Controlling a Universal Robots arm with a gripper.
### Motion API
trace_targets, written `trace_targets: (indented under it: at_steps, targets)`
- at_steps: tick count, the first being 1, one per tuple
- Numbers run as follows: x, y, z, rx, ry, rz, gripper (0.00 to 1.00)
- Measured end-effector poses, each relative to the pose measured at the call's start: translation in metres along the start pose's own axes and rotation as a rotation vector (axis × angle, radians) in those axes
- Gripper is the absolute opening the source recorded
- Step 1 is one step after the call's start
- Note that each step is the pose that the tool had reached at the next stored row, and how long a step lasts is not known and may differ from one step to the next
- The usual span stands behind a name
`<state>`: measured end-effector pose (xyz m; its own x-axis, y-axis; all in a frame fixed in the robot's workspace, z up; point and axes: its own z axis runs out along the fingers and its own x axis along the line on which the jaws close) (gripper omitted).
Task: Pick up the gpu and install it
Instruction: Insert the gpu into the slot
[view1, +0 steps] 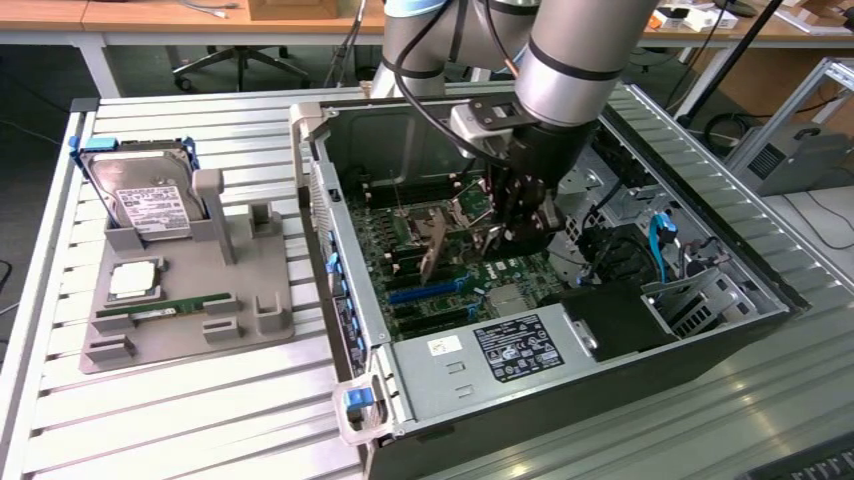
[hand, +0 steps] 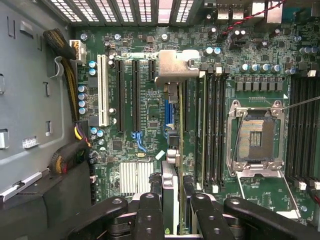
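case (view1: 747, 330): open, motherboard (hand: 150, 100) inside | holder (view1: 187, 290), table's (view1: 200, 420) edge: hard drive (view1: 147, 200), memory stick (view1: 167, 308) | gripper (hand: 177, 200): part-open, clamped on gpu (hand: 179, 130) | gpu: edge-on above motherboard slots

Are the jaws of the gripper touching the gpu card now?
Touching. In the wrist view, the gripper has its jaws closed on both sides of the gpu card, which stands edge-on above the motherboard.

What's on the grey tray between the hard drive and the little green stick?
In the exterior view, a small silver square chip sits on the tray, between the hard drive and the green stick.
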<state>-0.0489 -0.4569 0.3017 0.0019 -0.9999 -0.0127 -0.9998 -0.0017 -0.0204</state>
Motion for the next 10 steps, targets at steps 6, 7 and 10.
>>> trace_targets:
  at_steps: [6, 7, 10]
  targets:
    - [0.0032, 0.0, 0.0003, 0.0, 0.0001, 0.0, 0.27]
    - [0.0036, 0.0, 0.0003, 0.0, 0.0, 0.0, 0.27]
    - [0.005, 0.0, 0.0005, 0.0001, 0.0, 0.0, 0.27]
